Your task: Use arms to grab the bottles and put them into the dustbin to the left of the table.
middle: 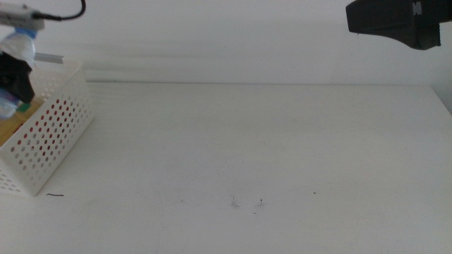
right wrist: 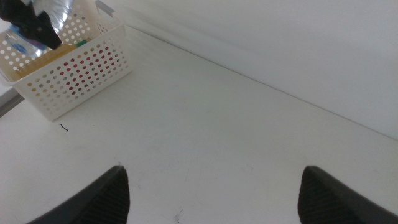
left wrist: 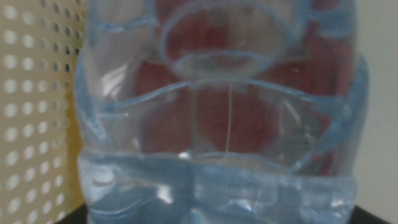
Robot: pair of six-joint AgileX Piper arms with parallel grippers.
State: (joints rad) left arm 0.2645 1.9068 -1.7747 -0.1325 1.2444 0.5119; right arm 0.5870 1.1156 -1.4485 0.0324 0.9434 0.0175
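My left gripper (middle: 14, 79) hangs over the dustbin (middle: 51, 144) at the table's (middle: 254, 141) left end, shut on the clear water bottle (middle: 19, 45). That bottle (left wrist: 217, 143) fills the left wrist view, with the red can (left wrist: 249, 118) showing through it and the bin's perforated wall (left wrist: 31, 93) beside it. The yellow tea bottle (middle: 10, 127) lies inside the bin. My right gripper (right wrist: 214, 193) is open, held high over the table's right part, holding nothing. Its view shows the dustbin (right wrist: 74, 78), the left gripper (right wrist: 28, 22) and the tea bottle (right wrist: 50, 56) far off.
The right arm's black body (middle: 395, 21) sits at the top right of the middle view. A short dark mark (middle: 55, 195) lies by the bin's front corner, and small specks (middle: 260, 204) dot the table's front middle.
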